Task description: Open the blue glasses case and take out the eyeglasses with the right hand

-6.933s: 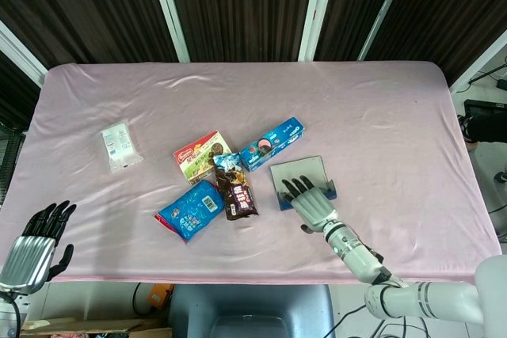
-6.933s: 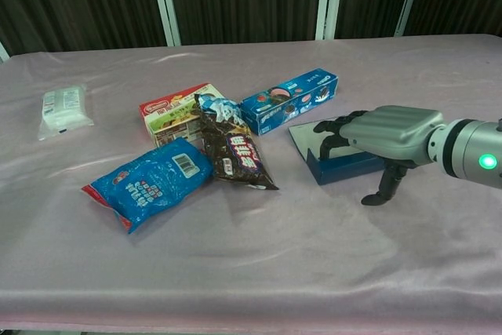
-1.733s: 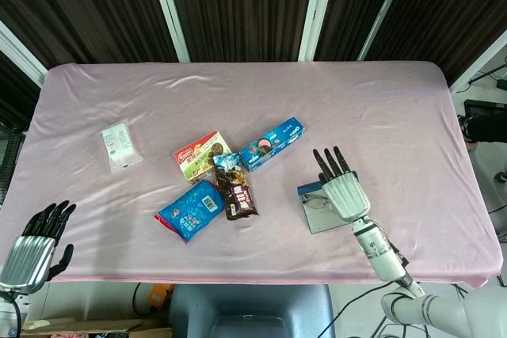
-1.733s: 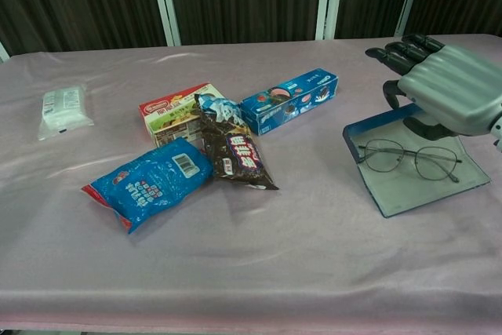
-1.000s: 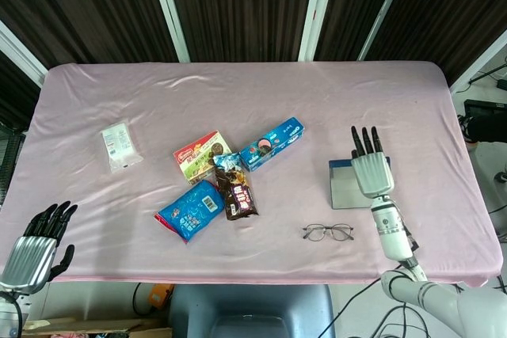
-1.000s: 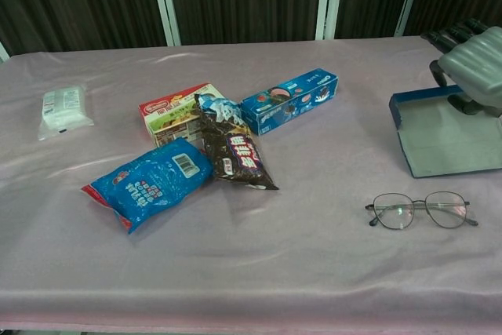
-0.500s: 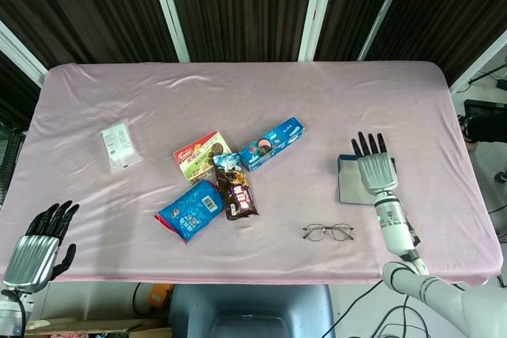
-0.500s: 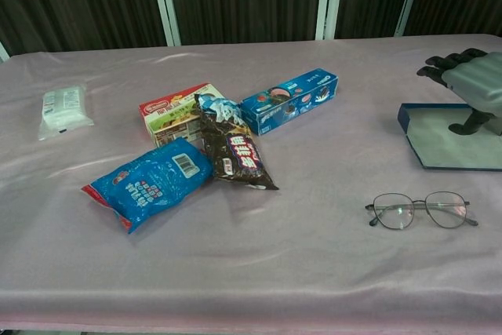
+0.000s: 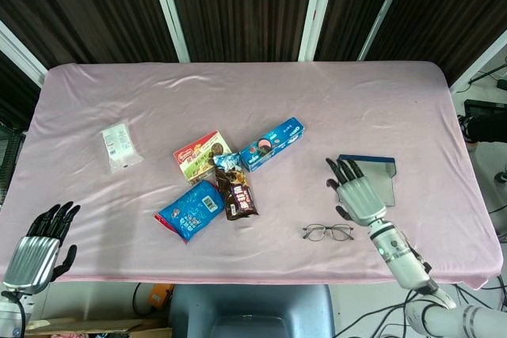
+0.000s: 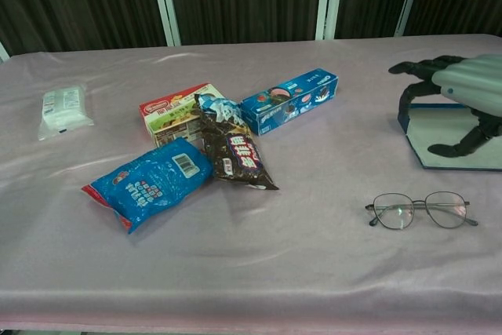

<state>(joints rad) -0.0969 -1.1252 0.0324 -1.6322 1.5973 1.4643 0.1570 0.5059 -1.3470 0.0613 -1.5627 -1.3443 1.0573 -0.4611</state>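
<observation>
Hovering empty: right hand (image 9: 358, 193) btwn eyeglasses (image 10: 420, 209) & case (image 9: 382, 173).

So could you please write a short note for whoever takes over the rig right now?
Right hand: fingers spread, holding nothing, above the open blue glasses case.
Left hand: off the table's near left corner, holding nothing.
Eyeglasses: out of the case, on the pink cloth in front of it, folded.
Done: case opened, eyeglasses out.
Left: perhaps pick up the eyeglasses with the right hand.

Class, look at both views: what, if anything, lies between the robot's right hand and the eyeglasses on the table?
Nothing: only bare pink cloth separates the right hand from the eyeglasses, clearest in the head view.
</observation>
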